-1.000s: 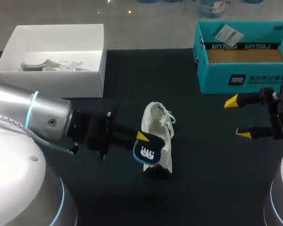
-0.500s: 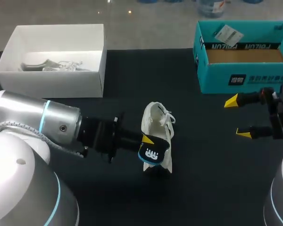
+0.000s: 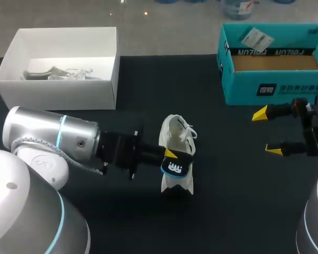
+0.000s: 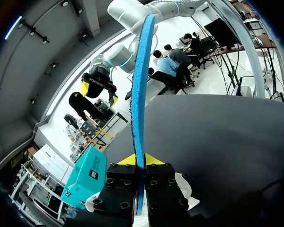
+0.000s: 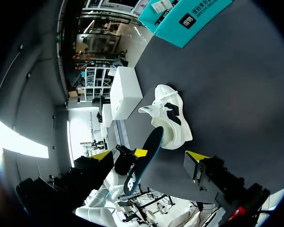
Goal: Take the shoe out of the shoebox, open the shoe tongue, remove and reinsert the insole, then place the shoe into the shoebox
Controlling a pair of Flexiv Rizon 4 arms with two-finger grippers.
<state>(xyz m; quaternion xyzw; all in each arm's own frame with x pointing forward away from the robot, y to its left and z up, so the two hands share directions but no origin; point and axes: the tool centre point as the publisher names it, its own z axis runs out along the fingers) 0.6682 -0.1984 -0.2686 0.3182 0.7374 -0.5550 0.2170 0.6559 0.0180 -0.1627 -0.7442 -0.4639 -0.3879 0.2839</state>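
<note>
A blue insole (image 3: 175, 168) is being clamped edge-on between the pressed-together fingers of the left gripper (image 4: 139, 160), over the heel end of the white shoe (image 3: 176, 135) at the middle of the black table (image 3: 233, 201). That end of the shoe is being partly hidden by the insole. The right gripper (image 3: 268, 132) is being held spread apart and empty, near the teal shoebox (image 3: 275, 91).

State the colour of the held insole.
The insole is black with a blue edge; right wrist view.
</note>
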